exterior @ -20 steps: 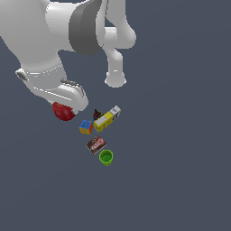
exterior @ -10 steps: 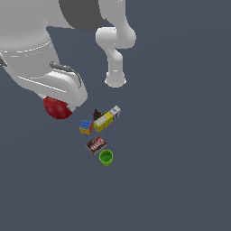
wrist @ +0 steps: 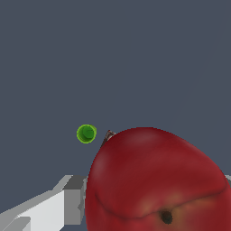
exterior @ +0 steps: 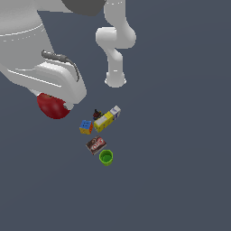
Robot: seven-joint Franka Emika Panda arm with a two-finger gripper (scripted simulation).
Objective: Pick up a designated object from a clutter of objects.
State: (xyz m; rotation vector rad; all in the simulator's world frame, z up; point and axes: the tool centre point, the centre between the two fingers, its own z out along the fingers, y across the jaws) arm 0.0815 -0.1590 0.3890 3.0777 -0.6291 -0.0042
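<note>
The red apple (exterior: 53,106) sits under the white arm's hand at the exterior view's left, well apart from the clutter. In the wrist view the apple (wrist: 155,180) fills the frame between the jaws, with one grey finger (wrist: 72,198) pressed against its side; the jaws look clamped on it. On the dark worktop (exterior: 180,171) lie a multicoloured cube (exterior: 85,127), a yellow-white carton (exterior: 107,118), a tiny dark figure (exterior: 96,113), a brown-red box (exterior: 95,145) and a green cup (exterior: 106,157).
</note>
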